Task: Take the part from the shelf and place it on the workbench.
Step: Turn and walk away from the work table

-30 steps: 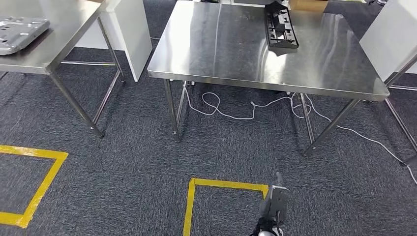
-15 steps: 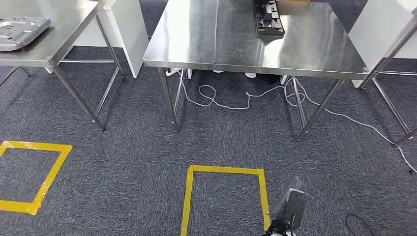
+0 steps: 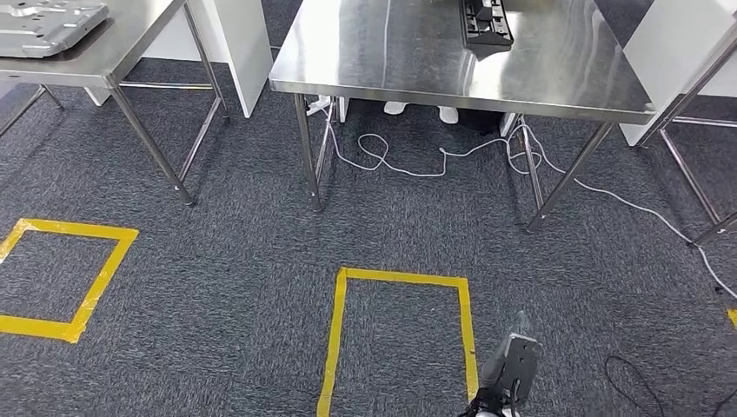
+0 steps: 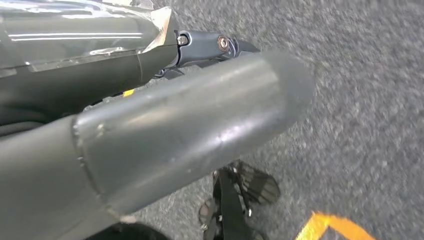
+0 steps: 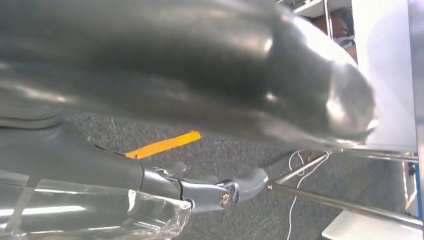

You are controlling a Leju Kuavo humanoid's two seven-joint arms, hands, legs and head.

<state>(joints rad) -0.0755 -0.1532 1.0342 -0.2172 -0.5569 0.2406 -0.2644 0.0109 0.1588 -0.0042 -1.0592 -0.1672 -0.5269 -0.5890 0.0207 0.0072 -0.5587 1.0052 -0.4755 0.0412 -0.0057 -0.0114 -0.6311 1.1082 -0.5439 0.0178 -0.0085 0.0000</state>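
Low at frame bottom in head view, right hand (image 3: 511,369) hanging over grey carpet (image 3: 235,261), holding nothing visible — whether fingers (image 5: 235,187) are loose or curled, cannot tell. Left hand (image 4: 165,135) hanging beside body, thumb filling wrist view; grasp state also unclear. Black part (image 3: 487,22) lying on steel workbench (image 3: 391,61), well ahead of right fingers, far from both hands. Yellow tape square (image 3: 335,339) on floor just beside right hand. Second steel table (image 3: 96,52) off to left, carrying grey metal plate (image 3: 48,16). White cable (image 3: 417,161) trailing under workbench.
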